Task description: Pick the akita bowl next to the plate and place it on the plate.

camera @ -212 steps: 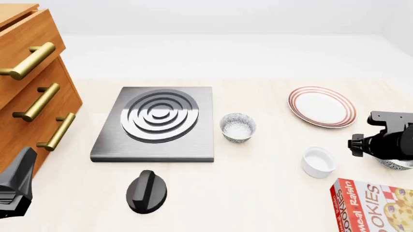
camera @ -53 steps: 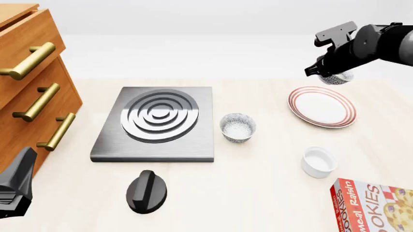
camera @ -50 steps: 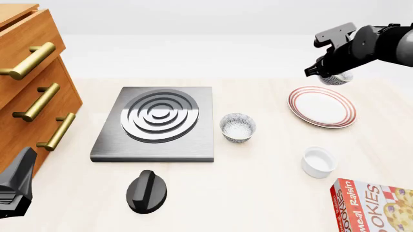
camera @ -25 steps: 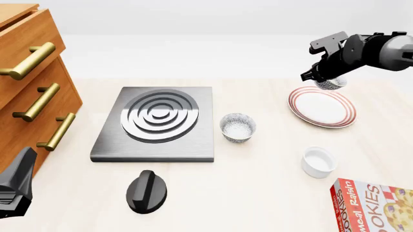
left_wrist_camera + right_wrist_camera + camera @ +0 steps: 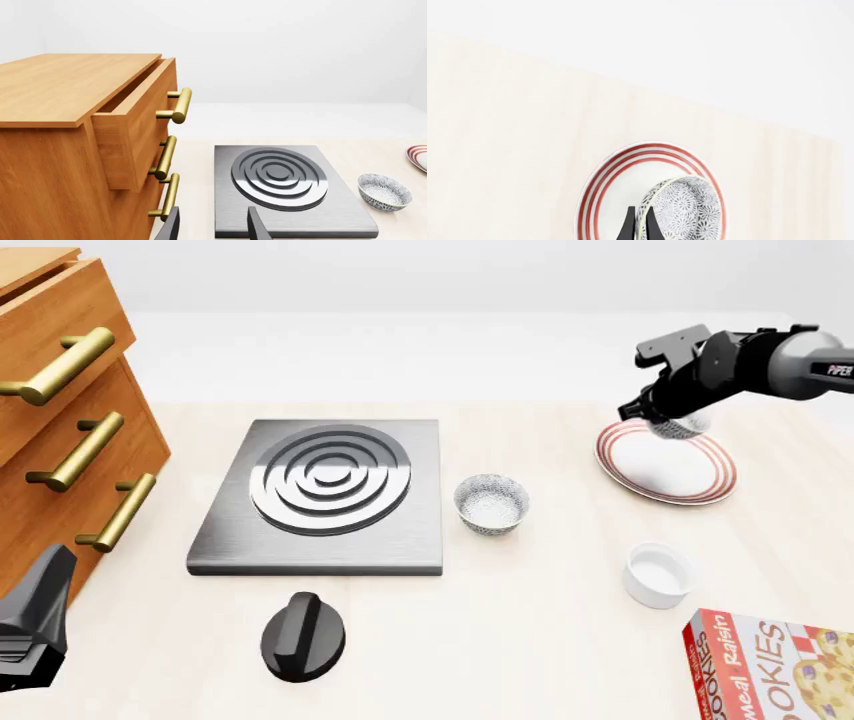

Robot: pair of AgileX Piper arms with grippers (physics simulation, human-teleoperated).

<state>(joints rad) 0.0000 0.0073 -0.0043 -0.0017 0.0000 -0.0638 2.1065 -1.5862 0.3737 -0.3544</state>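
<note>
My right gripper [image 5: 665,416] is shut on the rim of the akita bowl [image 5: 682,425], a speckled grey-blue bowl held tilted just over the far part of the plate [image 5: 667,468]. In the right wrist view the fingers [image 5: 629,229] pinch the bowl [image 5: 684,212] by its edge, with the red-ringed plate [image 5: 620,170] right behind it. I cannot tell whether the bowl touches the plate. A second, alike bowl [image 5: 491,503] stands beside the stove. My left gripper [image 5: 213,230] hangs open and empty at the near left [image 5: 34,630].
A grey stove plate [image 5: 327,490] lies in the middle with a black knob [image 5: 304,635] in front of it. A white ramekin [image 5: 659,575] and a cookie box [image 5: 774,665] sit near right. The wooden drawer cabinet [image 5: 67,410] fills the left side.
The right gripper has come down and slightly forward with the bowl, from high above the plate's far edge to just over the plate. The left arm has not moved.
</note>
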